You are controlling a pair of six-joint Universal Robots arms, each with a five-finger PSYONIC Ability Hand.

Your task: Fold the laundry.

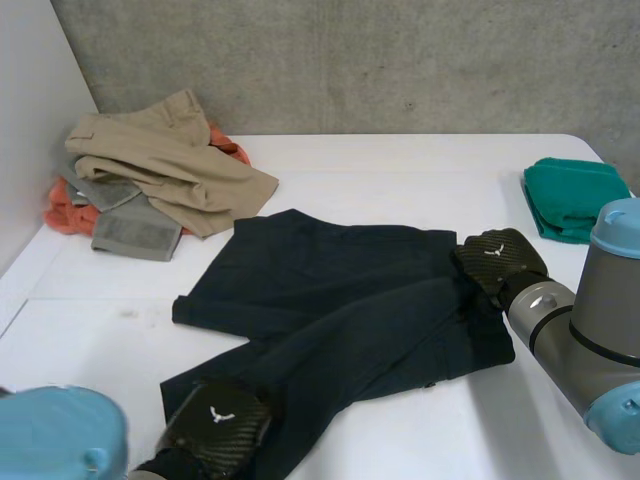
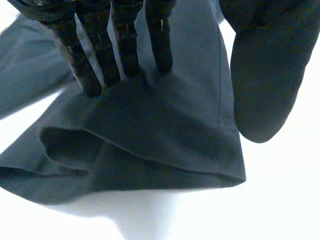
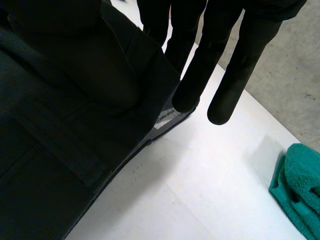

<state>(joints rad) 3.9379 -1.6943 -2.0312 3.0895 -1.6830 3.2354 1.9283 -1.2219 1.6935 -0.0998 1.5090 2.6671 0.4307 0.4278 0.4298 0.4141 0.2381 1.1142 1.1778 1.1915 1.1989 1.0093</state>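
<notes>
The dark trousers (image 1: 340,290) are spread, creased, on the middle of the white table (image 1: 400,170), with the waistband toward the right arm and the legs toward the left arm. The left hand (image 1: 215,425) is laid on the nearer leg close to its hem (image 2: 150,165). Its fingers (image 2: 125,50) are straight and pressed onto the cloth, the thumb is held apart beside the hem's edge, and nothing is gripped. The right hand (image 1: 500,255) is placed at a corner of the waistband (image 3: 140,120); the cloth is gripped there. The step in hand is judged to be the flattening and squaring of the garment before the first fold. For a good result, both layers of the hem should be pinched together, the waistband should be secured, and the cloth should be drawn taut between the two hands so that the loose pucker near the hem is removed. The heap of clothes (image 1: 160,160) at the far corner and the green towel (image 1: 570,195) should be kept clear of.
</notes>
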